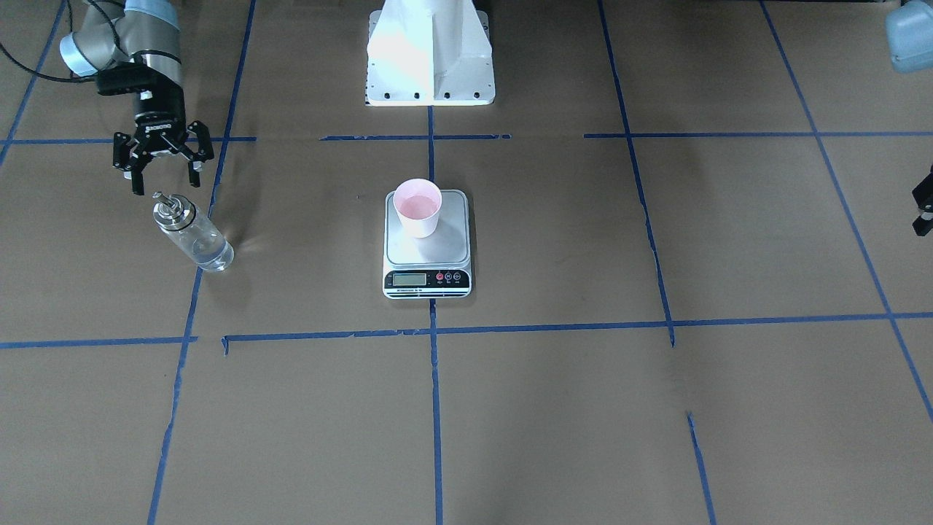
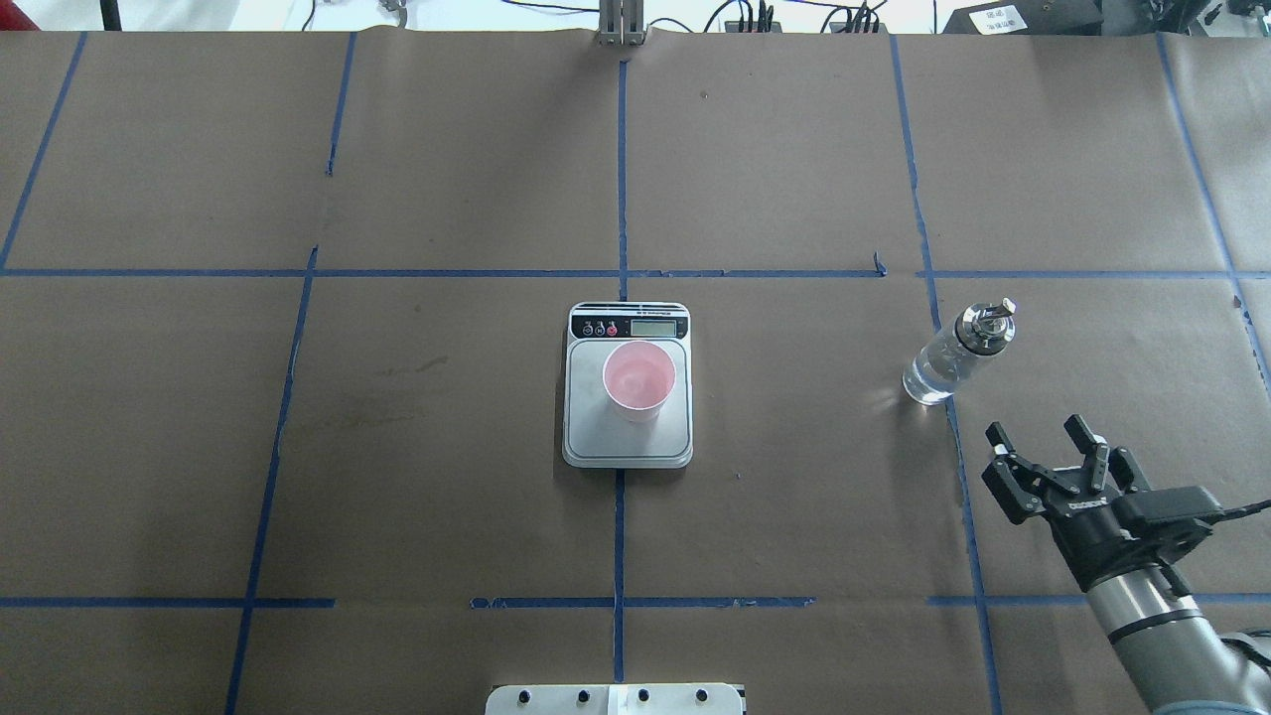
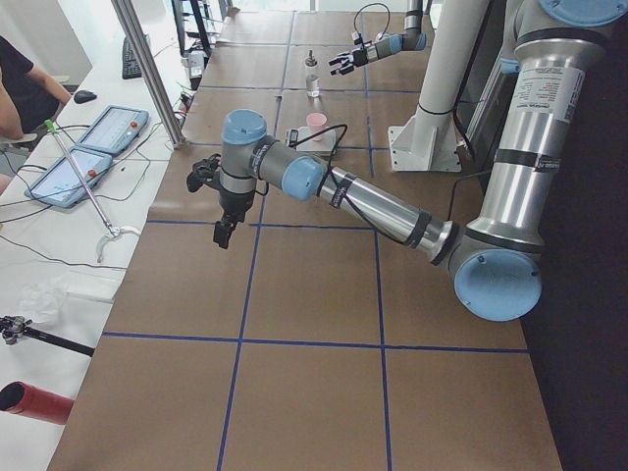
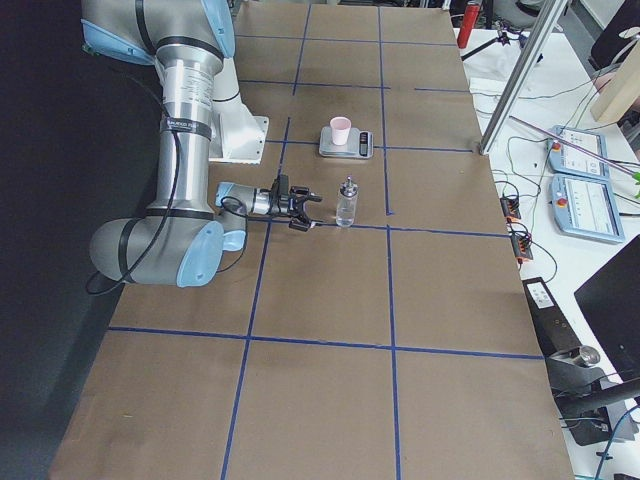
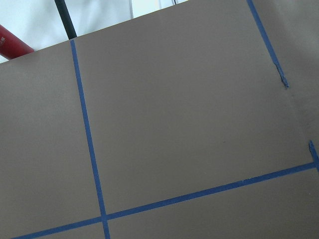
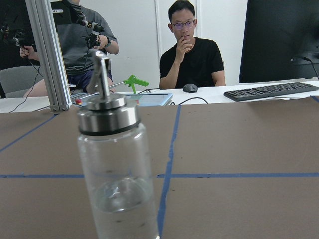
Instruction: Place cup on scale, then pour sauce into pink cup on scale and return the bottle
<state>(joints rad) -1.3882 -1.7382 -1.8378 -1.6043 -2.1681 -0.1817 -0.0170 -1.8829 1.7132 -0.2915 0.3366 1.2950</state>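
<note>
Bottle (image 2: 958, 354) upright just ahead of right gripper (image 2: 1035, 429), jaws wide, empty; cup (image 2: 638, 372) on scale (image 2: 596, 437) off to its side. Left gripper (image 3: 224, 235): open, empty, high above the table.

tabletop (image 1: 554, 408): matt brown paper, lightly creased, gridded with blue tape (image 1: 436, 408). scale (image 1: 453, 248): brushed silver-grey metal platform, white plastic body, glossy black front strip. cup (image 1: 418, 211): matt pale pink, paper-like. bottle (image 1: 195, 237): clear glossy glass, shiny metal collar and spout. right pincer (image 1: 166, 184): matt black.
</note>
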